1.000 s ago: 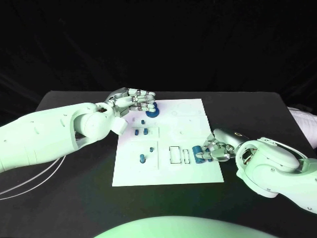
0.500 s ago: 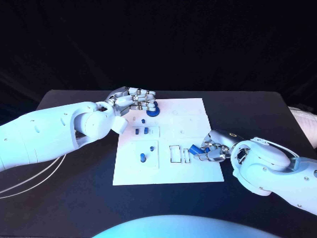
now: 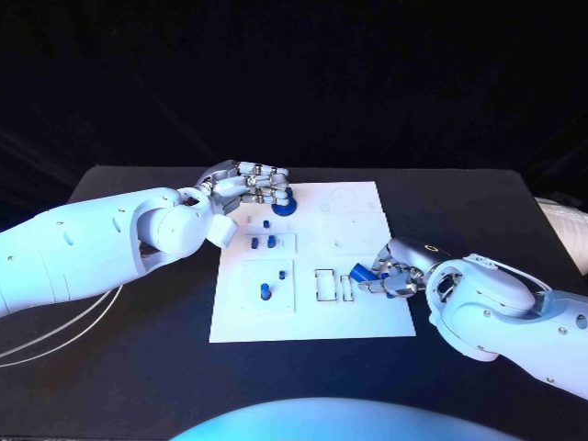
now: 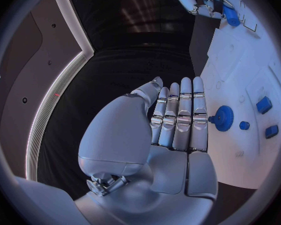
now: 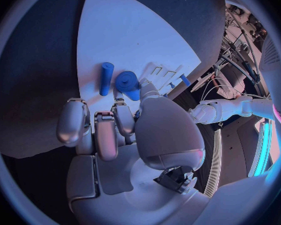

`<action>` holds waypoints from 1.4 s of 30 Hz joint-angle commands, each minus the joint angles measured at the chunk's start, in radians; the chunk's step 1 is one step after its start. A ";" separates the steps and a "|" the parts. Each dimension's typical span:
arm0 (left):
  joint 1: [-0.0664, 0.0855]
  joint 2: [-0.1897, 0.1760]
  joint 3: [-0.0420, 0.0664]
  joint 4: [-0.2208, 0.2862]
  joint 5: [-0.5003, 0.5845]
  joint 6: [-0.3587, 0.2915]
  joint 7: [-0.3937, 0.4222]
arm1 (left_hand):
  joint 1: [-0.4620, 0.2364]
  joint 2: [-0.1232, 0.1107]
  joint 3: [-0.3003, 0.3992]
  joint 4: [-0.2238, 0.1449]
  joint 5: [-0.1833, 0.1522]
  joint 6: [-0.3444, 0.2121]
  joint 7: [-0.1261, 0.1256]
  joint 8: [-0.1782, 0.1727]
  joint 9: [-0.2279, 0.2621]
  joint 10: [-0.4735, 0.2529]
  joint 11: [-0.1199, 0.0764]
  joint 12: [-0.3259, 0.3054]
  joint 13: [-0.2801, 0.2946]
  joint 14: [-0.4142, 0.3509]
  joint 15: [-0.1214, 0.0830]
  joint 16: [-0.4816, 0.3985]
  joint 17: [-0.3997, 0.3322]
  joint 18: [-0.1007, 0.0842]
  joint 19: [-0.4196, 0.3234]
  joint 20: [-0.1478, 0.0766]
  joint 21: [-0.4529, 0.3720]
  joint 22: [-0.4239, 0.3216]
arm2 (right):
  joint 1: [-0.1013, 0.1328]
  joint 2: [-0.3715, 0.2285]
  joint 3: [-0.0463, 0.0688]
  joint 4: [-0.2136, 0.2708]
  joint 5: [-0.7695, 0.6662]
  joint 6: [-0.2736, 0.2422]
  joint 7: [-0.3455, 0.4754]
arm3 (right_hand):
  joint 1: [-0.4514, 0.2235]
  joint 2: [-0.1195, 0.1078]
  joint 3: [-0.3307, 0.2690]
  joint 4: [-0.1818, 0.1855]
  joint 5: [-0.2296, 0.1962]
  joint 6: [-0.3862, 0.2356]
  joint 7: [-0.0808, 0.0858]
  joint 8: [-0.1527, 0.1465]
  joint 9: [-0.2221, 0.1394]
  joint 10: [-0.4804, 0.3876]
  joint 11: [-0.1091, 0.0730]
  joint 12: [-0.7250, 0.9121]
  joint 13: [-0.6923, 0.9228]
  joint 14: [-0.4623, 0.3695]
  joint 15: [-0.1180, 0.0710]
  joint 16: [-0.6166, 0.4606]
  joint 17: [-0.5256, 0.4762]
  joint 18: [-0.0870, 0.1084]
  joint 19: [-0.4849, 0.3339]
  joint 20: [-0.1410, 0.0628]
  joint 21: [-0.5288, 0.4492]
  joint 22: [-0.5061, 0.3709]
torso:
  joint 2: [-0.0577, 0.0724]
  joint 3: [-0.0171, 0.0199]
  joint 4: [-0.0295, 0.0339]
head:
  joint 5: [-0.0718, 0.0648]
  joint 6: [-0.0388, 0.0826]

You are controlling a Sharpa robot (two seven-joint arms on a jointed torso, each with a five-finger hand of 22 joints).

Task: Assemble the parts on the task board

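Several parts seated: we count a few blue pegs (image 3: 263,291) standing in the task board (image 3: 308,322).
Right hand (image 3: 390,278): we see it pinching a blue cylinder (image 5: 128,83); not placed yet.
Left hand (image 3: 248,186): fingers straight beside the blue gear (image 4: 223,118); can't tell if it's touching.

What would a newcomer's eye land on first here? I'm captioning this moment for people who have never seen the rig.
First the white task board in the middle of the black table, dotted with small blue parts. Then the two silver robot hands on it: the left robot hand at the board's far edge, beside a blue gear, and the right robot hand at its right edge, holding a blue cylinder.
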 commanded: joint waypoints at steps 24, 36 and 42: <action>0.000 0.007 0.001 0.002 0.002 0.024 0.002 | -0.007 -0.002 -0.003 0.000 0.003 0.000 0.005 -0.006 -0.002 -0.001 0.003 -0.002 0.000 0.006 0.001 -0.005 -0.002 0.012 0.006 -0.001 0.002 -0.004 | 0.006 0.063 -0.001 0.060 0.116 -0.030 0.041 | -0.064 0.052 -0.050 0.093 0.019 0.050 -0.023 0.016 0.053 0.025 -0.018 -0.004 0.019 0.083 -0.021 0.010 0.144 -0.018 0.014 -0.015 0.013 0.018 | 0.000 0.0000 0.0011 | 0.010 0.002; 0.000 0.006 0.001 0.004 0.002 0.023 -0.003 | -0.008 -0.002 -0.003 0.001 0.004 -0.001 0.005 -0.006 -0.002 -0.002 0.003 -0.002 0.000 0.006 0.001 -0.005 -0.002 0.012 0.006 0.000 0.002 -0.005 | 0.004 0.096 -0.001 0.039 0.113 0.027 0.012 | -0.066 0.067 -0.061 0.096 0.024 0.072 -0.034 0.032 0.074 0.029 -0.027 -0.008 0.022 0.083 -0.028 0.012 0.147 -0.018 0.016 -0.020 0.015 0.022 | 0.000 0.0002 -0.0004 | 0.013 0.001; 0.000 0.005 0.001 0.004 0.002 0.011 0.003 | -0.005 0.001 -0.001 0.000 0.004 0.000 0.005 -0.005 -0.001 -0.002 0.002 -0.002 0.000 0.006 0.000 -0.006 -0.002 0.012 0.006 -0.001 0.003 -0.008 | 0.004 0.103 -0.001 0.033 0.091 0.029 -0.005 | -0.081 0.078 -0.073 0.099 0.021 0.078 -0.038 0.040 0.089 0.031 -0.032 -0.011 0.023 0.083 -0.032 0.011 0.147 -0.018 0.016 -0.024 0.014 0.022 | 0.000 0.0005 -0.0005 | 0.008 -0.001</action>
